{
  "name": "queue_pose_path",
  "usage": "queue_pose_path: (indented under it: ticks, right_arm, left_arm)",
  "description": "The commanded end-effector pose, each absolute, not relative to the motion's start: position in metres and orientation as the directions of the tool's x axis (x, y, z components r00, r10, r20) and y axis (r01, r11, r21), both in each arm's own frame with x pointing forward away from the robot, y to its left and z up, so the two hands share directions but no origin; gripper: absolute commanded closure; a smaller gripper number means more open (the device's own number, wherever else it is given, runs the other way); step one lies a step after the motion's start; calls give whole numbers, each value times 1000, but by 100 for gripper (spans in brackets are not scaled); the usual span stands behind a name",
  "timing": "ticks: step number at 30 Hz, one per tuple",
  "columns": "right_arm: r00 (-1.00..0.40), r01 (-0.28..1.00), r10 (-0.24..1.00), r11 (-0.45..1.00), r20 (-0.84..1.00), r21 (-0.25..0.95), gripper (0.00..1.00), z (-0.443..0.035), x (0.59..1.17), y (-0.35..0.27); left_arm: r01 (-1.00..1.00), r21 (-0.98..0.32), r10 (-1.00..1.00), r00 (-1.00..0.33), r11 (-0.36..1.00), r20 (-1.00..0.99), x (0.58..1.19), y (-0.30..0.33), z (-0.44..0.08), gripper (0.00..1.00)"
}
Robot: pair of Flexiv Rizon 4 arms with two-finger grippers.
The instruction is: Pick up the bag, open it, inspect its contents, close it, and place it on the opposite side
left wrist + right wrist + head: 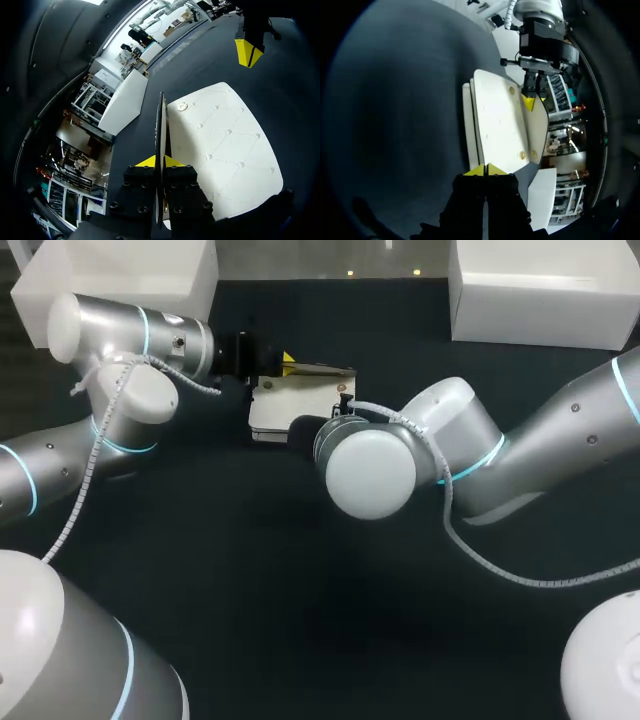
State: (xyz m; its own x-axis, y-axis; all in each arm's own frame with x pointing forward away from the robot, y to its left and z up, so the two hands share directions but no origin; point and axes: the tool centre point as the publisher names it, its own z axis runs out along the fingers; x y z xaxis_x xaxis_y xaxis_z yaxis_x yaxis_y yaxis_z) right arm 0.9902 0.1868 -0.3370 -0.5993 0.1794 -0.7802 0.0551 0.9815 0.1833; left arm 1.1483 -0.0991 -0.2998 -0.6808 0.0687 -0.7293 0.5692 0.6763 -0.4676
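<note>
A cream quilted bag (280, 412) lies on the dark table (300, 620) between my two arms. Its flap (322, 371) is raised on edge, and my left gripper (286, 364) is shut on it. Seen from the left wrist, the thin flap edge (161, 125) runs between the yellow tips of the left gripper (160, 161), beside the quilted panel (225, 150). My right gripper (485, 170) is shut with nothing held, its tips at the near edge of the bag (497, 120). In the head view its own wrist hides it. The left gripper shows at the bag's far edge.
Two white boxes stand along the table's far edge, one at the back left (120, 280) and one at the back right (545, 290). The dark tabletop stretches in front of the bag towards me.
</note>
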Motion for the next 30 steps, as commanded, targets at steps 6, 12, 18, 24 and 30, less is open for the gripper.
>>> queue_pose_path:
  ticks: [6, 12, 18, 24, 30]
  right_arm:
    - [-555, 55, 183, 981, -811, 184, 70, -355, 996, 193]
    - [-542, 58, 183, 982, -820, 181, 59, -359, 997, 189]
    - [-524, 62, 187, 981, -831, 182, 58, -363, 1002, 180]
    - [-513, 47, 178, 983, -840, 179, 55, -364, 1009, 178]
    - [-493, 12, 162, 984, -855, 180, 49, -364, 1012, 181]
  left_arm:
    - [563, -462, 41, -663, 685, -747, 1136, -99, -303, 100]
    - [566, -468, 48, -670, 679, -741, 1135, -98, -306, 100]
    - [574, -466, 62, -672, 673, -738, 1134, -99, -307, 100]
    - [583, -460, 75, -669, 669, -740, 1133, -99, -307, 100]
    - [587, -462, 82, -672, 665, -736, 1133, -100, -307, 100]
